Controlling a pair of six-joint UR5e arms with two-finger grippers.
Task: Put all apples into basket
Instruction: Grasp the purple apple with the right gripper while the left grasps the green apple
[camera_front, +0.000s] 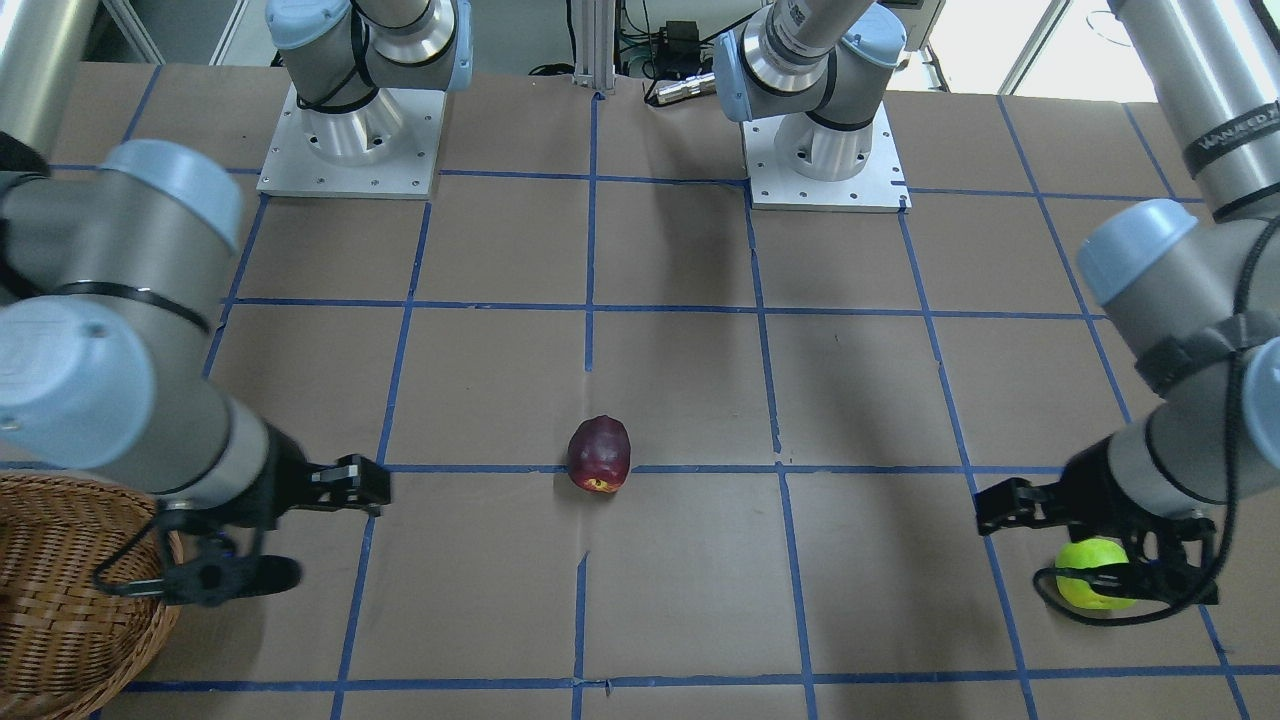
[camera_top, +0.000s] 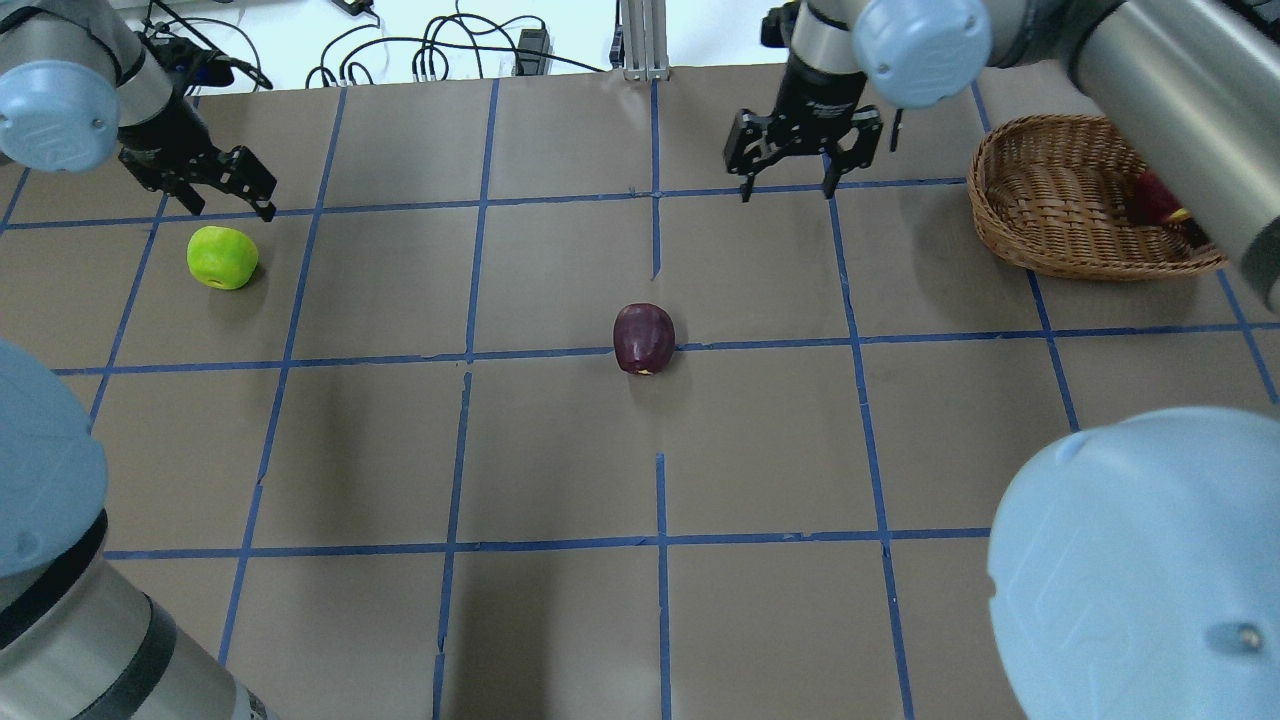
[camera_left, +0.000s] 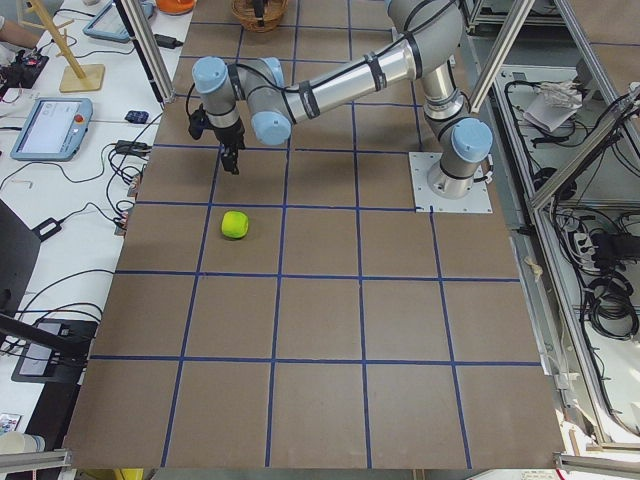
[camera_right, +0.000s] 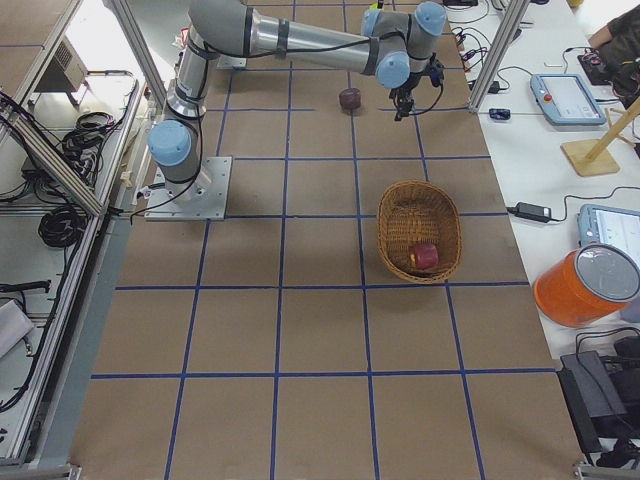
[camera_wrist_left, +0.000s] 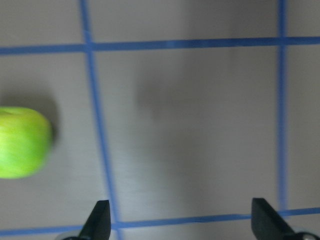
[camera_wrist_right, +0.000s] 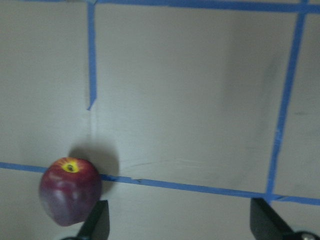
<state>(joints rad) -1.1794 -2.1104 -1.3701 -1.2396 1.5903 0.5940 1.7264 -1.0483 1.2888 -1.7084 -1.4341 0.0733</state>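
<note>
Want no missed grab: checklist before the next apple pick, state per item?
1. Left gripper open and empty: ok, its fingers stand apart in the wrist view.
2. Green apple between the left fingers: not ok, it lies off to one side, outside them.
3. Right gripper open and empty: ok.
4. Maroon apple centred under the right gripper: not ok, it sits by one fingertip at the wrist view's edge.
5. Room in the basket: ok, only the red apple lies in it.
6. Gripper height over the table: both are well above it.
</note>
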